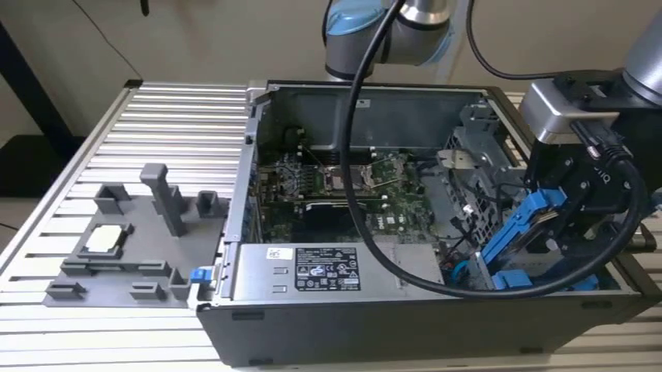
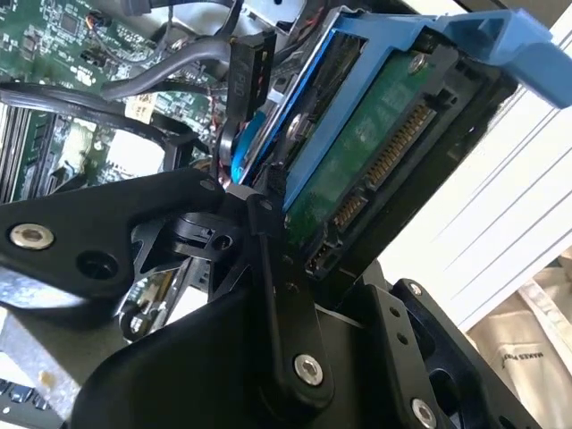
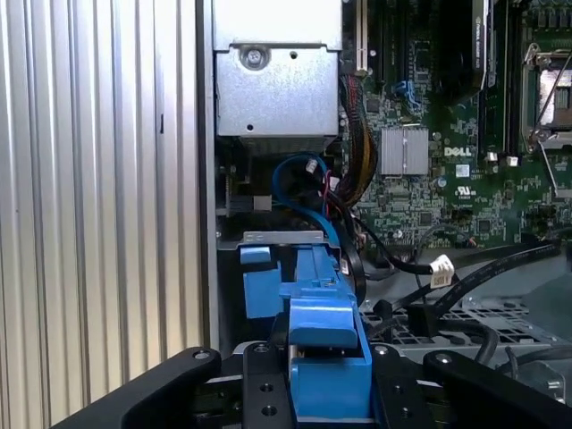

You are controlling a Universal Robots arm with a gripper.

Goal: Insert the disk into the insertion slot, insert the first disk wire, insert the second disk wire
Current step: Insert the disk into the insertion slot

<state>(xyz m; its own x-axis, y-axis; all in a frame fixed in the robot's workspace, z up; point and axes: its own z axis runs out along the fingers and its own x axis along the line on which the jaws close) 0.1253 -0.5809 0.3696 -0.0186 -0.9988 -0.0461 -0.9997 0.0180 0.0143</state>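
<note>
While the grey fixture block (image 1: 124, 240) sits at the exterior view's left and the open case (image 1: 414, 318) mid-scene, my gripper (image 1: 553, 225) on the right is clamped on the disk (image 1: 529, 221). The disk is tilted, with its lower end near the insertion slot (image 3: 277, 238) in the case's near right corner. I cannot tell whether they touch.

disk (image 2: 375, 152) 1 | computer case (image 1: 414, 329) 1 | motherboard (image 1: 300, 186) 1 | power-supply box (image 1: 321, 271) 1

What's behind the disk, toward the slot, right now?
A blue cable loops there, beside a grey metal box. The disk, gripped by the tool, covers the insertion slot's inside.
</note>
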